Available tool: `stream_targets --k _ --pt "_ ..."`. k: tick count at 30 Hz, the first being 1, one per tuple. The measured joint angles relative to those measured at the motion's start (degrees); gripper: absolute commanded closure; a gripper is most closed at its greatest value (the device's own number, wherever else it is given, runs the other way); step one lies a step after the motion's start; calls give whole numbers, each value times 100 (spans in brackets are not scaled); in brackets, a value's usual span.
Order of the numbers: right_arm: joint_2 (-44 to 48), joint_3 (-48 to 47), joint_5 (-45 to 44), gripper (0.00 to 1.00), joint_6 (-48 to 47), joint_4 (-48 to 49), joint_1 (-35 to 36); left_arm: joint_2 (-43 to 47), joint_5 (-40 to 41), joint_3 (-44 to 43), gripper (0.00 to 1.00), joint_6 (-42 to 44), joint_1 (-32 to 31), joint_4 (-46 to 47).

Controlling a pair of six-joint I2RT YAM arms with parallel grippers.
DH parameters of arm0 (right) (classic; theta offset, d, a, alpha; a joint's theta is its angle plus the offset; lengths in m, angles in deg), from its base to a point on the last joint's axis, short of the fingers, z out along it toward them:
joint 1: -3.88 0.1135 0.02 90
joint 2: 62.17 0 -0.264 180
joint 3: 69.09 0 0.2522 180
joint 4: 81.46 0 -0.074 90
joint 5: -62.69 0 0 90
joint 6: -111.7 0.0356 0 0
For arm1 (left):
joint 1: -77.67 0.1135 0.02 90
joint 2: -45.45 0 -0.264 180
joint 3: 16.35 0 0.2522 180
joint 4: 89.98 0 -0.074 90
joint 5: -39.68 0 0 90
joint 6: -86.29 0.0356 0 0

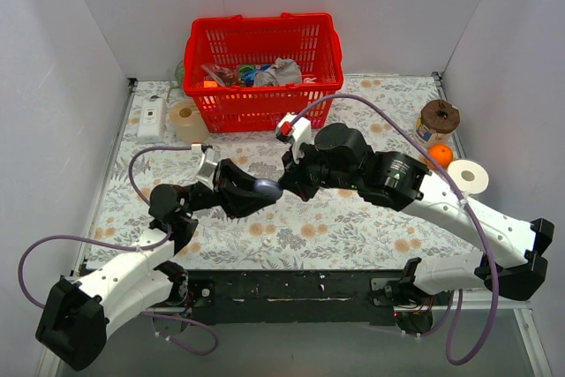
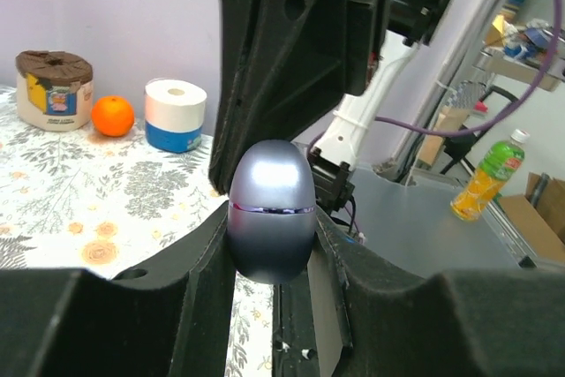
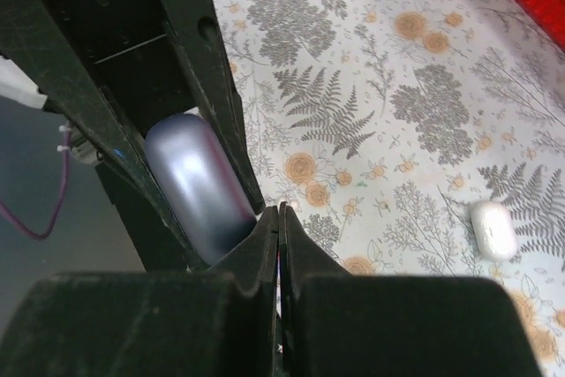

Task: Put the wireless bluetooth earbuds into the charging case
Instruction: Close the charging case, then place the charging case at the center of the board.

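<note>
The charging case [image 1: 267, 187] is a glossy lavender pebble held above the table between the fingers of my left gripper [image 1: 262, 192]. In the left wrist view the case [image 2: 272, 209] stands upright with its lid seam closed, and the left gripper [image 2: 274, 249] is gripping its lower half. My right gripper [image 1: 287, 184] is shut, with its tips against the case. In the right wrist view the case [image 3: 194, 183] lies just left of the right gripper [image 3: 279, 211], whose jaws are pressed together. The earbuds are hidden.
A red basket [image 1: 263, 103] full of items stands at the back. A tape roll [image 1: 187, 119] and a white device [image 1: 152, 119] sit to its left. A jar [image 1: 438, 119], an orange [image 1: 440, 155] and a tape roll [image 1: 467, 177] are at the right. A white capsule [image 3: 492, 229] lies on the floral cloth.
</note>
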Motion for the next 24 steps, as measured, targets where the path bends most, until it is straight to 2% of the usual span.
stream_targets --k 4,7,9,15,21,22,24 --pt "236 271 -831 99 328 46 -68 28 743 -151 100 127 -2 -804" --pt "632 896 -1097 97 605 181 -452 -72 1696 -334 100 133 50 -1862" --pt "929 1471 -1178 97 769 273 -734 -435 2050 -496 100 55 221 -2428" --pt "1228 2649 -1147 97 1082 448 -855 -2157 2433 -662 100 -476 951 -3414" --pt "1631 3112 -1056 96 1239 584 -855 -3204 2861 -903 99 -566 1097 -4009" --pt "1690 3143 -1054 96 1248 632 -855 -3366 2935 -1003 96 -553 1104 -4059" --pt "1790 3215 -1049 95 1276 710 -855 -3644 3071 -1193 94 -525 1130 -4188"
